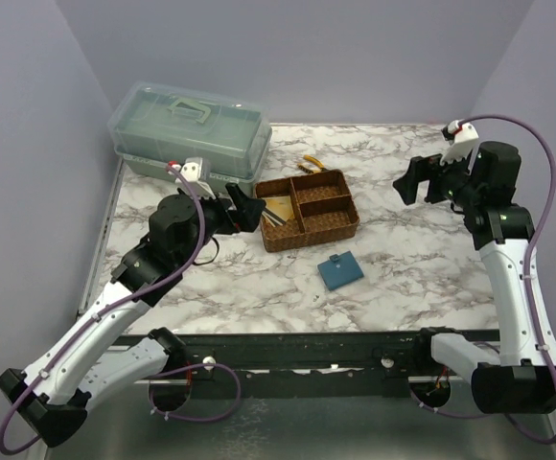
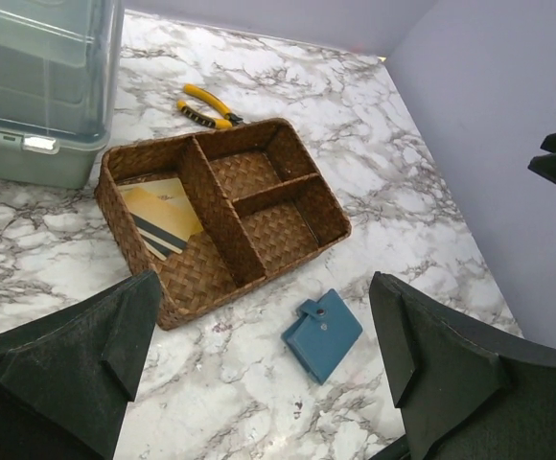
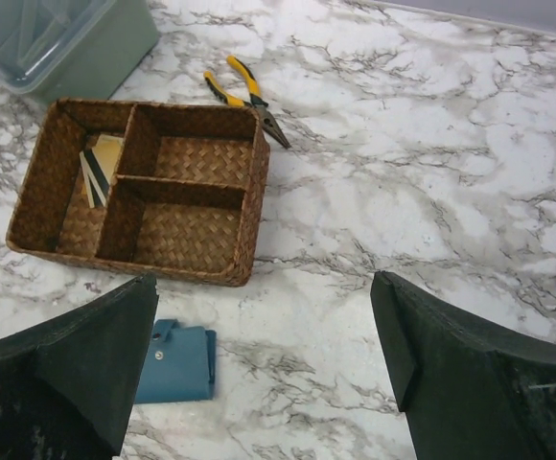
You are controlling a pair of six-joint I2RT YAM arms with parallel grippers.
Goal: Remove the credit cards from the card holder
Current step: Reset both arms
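Note:
The card holder (image 1: 340,271) is a small teal-blue wallet lying shut and flat on the marble, just in front of the woven tray; it also shows in the left wrist view (image 2: 322,333) and the right wrist view (image 3: 177,364). The credit cards (image 1: 280,209), yellowish with dark stripes, lie in the tray's long left compartment (image 2: 163,218) (image 3: 103,163). My left gripper (image 1: 246,207) hovers open and empty left of the tray, its jaws wide apart (image 2: 264,287). Off to the right of the tray, my right gripper (image 1: 414,182) is raised, open and empty (image 3: 264,283).
The brown woven three-compartment tray (image 1: 309,239) (image 2: 211,292) (image 3: 144,268) sits mid-table. Yellow-handled pliers (image 1: 312,165) (image 2: 206,105) (image 3: 244,91) lie behind it. A clear lidded toolbox (image 1: 190,129) (image 2: 38,86) stands at the back left. Purple walls close in the sides and back.

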